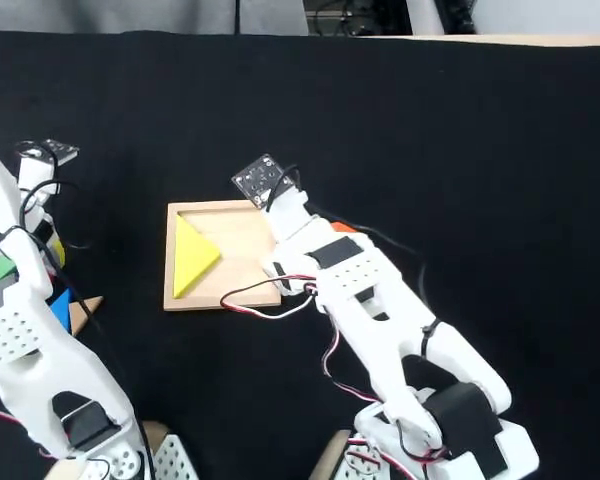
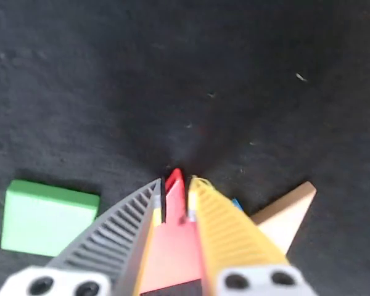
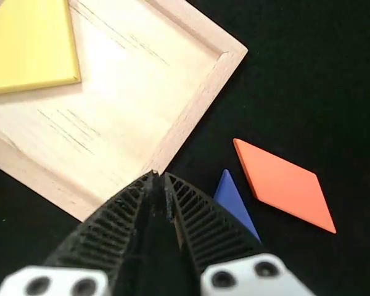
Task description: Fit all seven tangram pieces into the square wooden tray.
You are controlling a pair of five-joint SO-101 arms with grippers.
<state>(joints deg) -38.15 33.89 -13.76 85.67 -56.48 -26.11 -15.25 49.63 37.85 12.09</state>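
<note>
Left wrist view: left gripper (image 2: 176, 180) is closing over a red piece (image 2: 172, 246); green piece (image 2: 46, 217) and tan triangle (image 2: 287, 216) lie beside.
Right wrist view: right gripper (image 3: 159, 179) closed, empty, over the tray (image 3: 200, 102) rim; blue triangle (image 3: 234, 200) and orange parallelogram (image 3: 283, 185) outside.
Farther: yellow triangle (image 3: 28, 46) inside tray.

No legible text, label, number or sign on any surface.

A yellow triangle (image 3: 28, 46) is showing against the pale wooden tray (image 3: 201, 105) ahead of the black ribbed right gripper (image 3: 158, 179); an orange parallelogram (image 3: 283, 185) and blue triangle (image 3: 233, 197) are lying beside it.
</note>
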